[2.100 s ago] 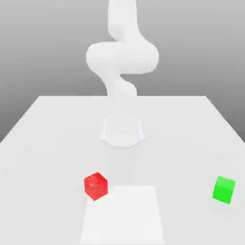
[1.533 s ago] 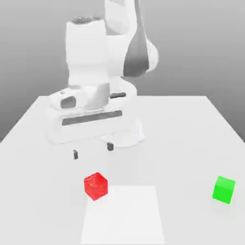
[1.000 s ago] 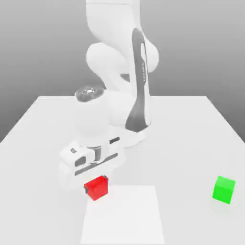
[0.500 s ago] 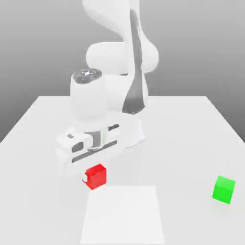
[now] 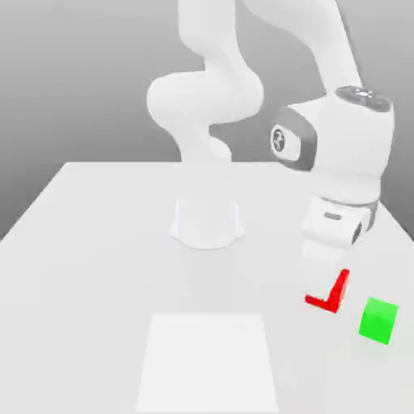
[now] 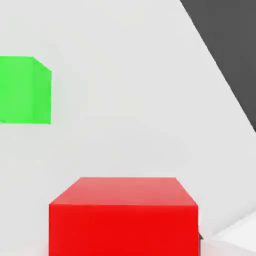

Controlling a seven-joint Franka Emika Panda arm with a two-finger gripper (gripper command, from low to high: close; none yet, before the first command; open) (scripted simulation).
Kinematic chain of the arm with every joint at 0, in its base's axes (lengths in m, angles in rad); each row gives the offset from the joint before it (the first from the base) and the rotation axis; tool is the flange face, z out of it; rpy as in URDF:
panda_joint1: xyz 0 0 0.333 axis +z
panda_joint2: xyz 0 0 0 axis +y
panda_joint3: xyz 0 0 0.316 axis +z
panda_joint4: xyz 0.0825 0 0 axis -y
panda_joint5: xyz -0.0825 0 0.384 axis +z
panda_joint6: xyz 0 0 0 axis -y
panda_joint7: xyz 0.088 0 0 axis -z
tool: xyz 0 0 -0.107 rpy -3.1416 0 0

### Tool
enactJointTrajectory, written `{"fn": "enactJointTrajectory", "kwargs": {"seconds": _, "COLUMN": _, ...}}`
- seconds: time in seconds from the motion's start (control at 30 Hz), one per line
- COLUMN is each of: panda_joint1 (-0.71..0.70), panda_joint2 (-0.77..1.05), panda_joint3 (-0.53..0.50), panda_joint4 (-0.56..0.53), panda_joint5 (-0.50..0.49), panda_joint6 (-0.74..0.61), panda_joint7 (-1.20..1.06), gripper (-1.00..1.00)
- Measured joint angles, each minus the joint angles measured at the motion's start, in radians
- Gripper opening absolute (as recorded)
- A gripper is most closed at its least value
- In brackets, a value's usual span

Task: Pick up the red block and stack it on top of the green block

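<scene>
The red block sits under my white hand, and the hand covers most of it. My gripper is shut on it. The green block rests on the white table, a short way to the exterior view's right of the red block and apart from it. In the hand view the red block looms close between the jaws. The green block lies beyond it on the table, off to one side.
The arm's round base stands at the middle of the table. A flat white square patch lies near the front edge. The table's right edge runs close behind the hand.
The arm has swung from the exterior view's left to its right, carrying the red block from near the white patch to just beside the green block. The green block has not moved.
</scene>
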Motion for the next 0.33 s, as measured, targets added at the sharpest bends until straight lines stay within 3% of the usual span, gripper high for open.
{"fn": "enactJointTrajectory", "kwargs": {"seconds": 0.2, "panda_joint1": 0.069, "panda_joint2": 0.177, "panda_joint3": -0.004, "panda_joint4": 0.043, "panda_joint5": -0.042, "panda_joint6": 0.131, "panda_joint7": 0.086, "gripper": -1.0}}
{"fn": "enactJointTrajectory", "kwargs": {"seconds": 0.23, "panda_joint1": 0.073, "panda_joint2": 0.198, "panda_joint3": -0.009, "panda_joint4": 0.044, "panda_joint5": -0.05, "panda_joint6": 0.15, "panda_joint7": 0.092, "gripper": 1.0}}
{"fn": "enactJointTrajectory", "kwargs": {"seconds": 0.33, "panda_joint1": 0.073, "panda_joint2": 0.198, "panda_joint3": -0.009, "panda_joint4": 0.044, "panda_joint5": -0.05, "panda_joint6": 0.15, "panda_joint7": 0.092, "gripper": 1.0}}
